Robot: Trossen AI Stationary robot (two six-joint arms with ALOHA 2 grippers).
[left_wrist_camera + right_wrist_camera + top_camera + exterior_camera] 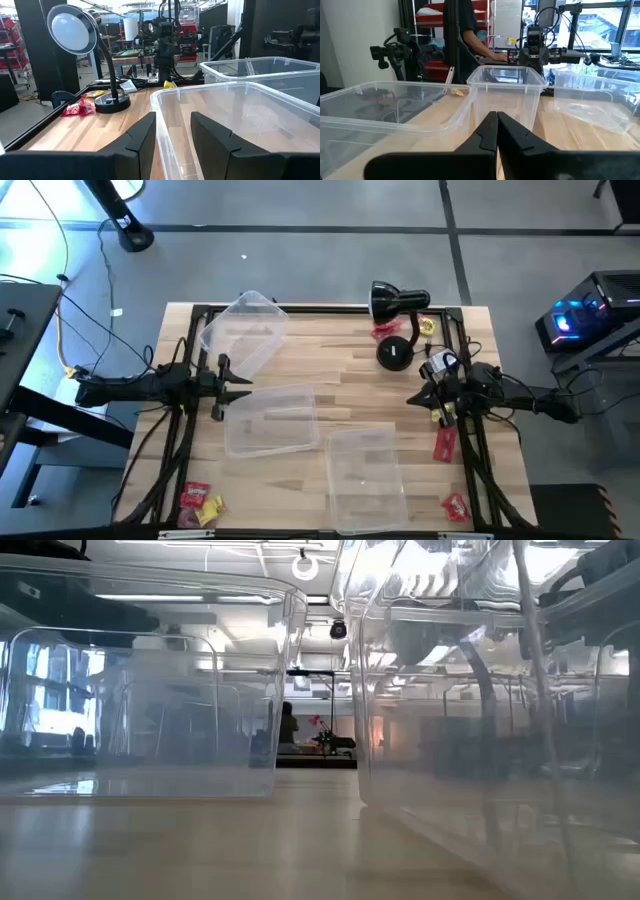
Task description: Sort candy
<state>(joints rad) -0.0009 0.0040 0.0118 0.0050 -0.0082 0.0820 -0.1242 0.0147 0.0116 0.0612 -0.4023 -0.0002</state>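
Note:
Candy packets lie scattered on the wooden table. Near the lamp are a red one [388,332] and a yellow one [428,326]. Two more red ones [445,442] [456,507] lie along the right edge. A red, yellow and pink cluster [200,502] sits at the near left corner. My left gripper [232,385] [172,120] is open at the far left corner of the middle clear tub [270,420]. My right gripper [415,397] [496,116] is shut and empty, hovering right of the tubs. My left gripper comes level from the table's left, one finger [142,135] outside and one [215,140] inside the middle tub's wall [161,125] by its corner. Whether either finger touches the wall, I cannot tell.
A second clear tub [245,330] sits tilted at the far left and a third [365,475] near the front edge. A black desk lamp [395,305] stands at the far right with its base [395,354] beside the right arm. A person [470,30] is beyond the table.

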